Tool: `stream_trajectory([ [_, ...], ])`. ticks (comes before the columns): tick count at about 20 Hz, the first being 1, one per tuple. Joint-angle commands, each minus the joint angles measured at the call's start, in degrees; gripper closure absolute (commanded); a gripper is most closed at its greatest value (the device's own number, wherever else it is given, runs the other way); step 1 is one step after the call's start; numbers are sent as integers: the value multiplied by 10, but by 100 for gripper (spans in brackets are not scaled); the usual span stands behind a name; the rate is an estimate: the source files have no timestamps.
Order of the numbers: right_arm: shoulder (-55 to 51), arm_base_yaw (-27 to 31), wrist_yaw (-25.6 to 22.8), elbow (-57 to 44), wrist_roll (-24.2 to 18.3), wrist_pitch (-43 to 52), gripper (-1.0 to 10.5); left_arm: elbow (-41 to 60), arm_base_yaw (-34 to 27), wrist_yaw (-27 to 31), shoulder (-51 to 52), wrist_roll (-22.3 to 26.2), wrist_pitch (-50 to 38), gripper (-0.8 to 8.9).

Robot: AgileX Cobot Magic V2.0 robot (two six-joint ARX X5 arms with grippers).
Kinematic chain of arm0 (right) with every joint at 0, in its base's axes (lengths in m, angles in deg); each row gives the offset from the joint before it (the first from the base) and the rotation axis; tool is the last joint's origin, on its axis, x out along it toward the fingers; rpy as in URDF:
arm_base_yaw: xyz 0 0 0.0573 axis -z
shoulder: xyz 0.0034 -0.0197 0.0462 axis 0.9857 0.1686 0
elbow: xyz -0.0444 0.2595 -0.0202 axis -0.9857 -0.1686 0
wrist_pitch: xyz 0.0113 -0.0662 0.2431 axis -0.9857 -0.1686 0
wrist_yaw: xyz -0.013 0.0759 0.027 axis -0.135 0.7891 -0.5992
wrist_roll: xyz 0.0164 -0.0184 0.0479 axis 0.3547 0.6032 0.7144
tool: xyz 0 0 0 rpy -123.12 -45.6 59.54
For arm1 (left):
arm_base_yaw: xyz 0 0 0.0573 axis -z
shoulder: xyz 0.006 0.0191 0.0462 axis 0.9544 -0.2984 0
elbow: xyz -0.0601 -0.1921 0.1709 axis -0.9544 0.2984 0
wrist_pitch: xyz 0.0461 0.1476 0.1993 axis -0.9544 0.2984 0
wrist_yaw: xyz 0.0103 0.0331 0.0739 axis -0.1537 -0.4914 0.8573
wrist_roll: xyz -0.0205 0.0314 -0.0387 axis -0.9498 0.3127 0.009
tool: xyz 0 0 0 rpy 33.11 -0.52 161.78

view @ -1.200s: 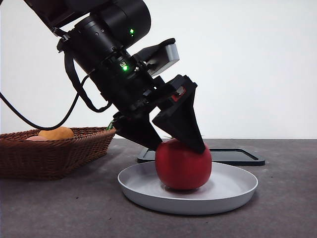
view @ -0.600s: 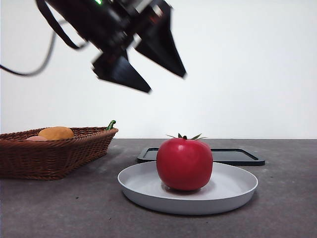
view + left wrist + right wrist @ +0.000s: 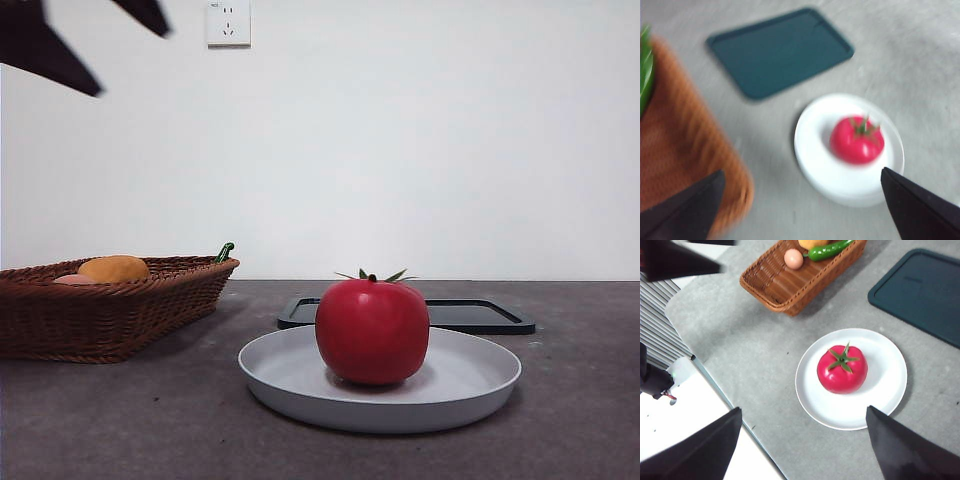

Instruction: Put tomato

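Both jaw pairs spread apart, holding nothing; tomato sits upright on the white plate.
Left gripper high above the plate and basket, its dark tips in the front view's top left corner; right gripper also high over the table. Wicker basket near the plate holds an orange fruit, pale pink fruit, green pepper. Dark tray lies behind the plate.

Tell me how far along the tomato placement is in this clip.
Placement looks done: the tomato sits upright on the white plate, touched by neither gripper. In hand: nothing. The left gripper is open above the table, showing as black tips at the front view's top left corner. The right gripper is also open and high up. Nothing visible seems left.
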Motion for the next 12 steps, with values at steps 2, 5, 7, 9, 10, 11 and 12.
stream_trajectory([
  [2, 27, -3, -2, 9, 1, 9, 551, -13, -11, -14, 43, 15, 82, 313],
  [5, 56, -3, -1, 9, 1, 19, 551, -13, -10, -90, 73, 14, 131, 315],
  [7, 75, -4, 0, 9, 1, 25, 551, -13, -10, -134, 84, 14, 164, 315],
  [9, 92, -7, 3, 9, 2, 27, 551, -13, -9, -148, 93, 16, 200, 315],
  [10, 99, -10, 2, 9, 2, 28, 551, -13, -7, -148, 97, 17, 211, 315],
  [11, 108, -14, 2, 9, 2, 31, 551, -13, -6, -148, 101, 21, 219, 316],
  [12, 116, -20, 2, 9, 2, 35, 550, -13, -5, -148, 104, 24, 221, 316],
])
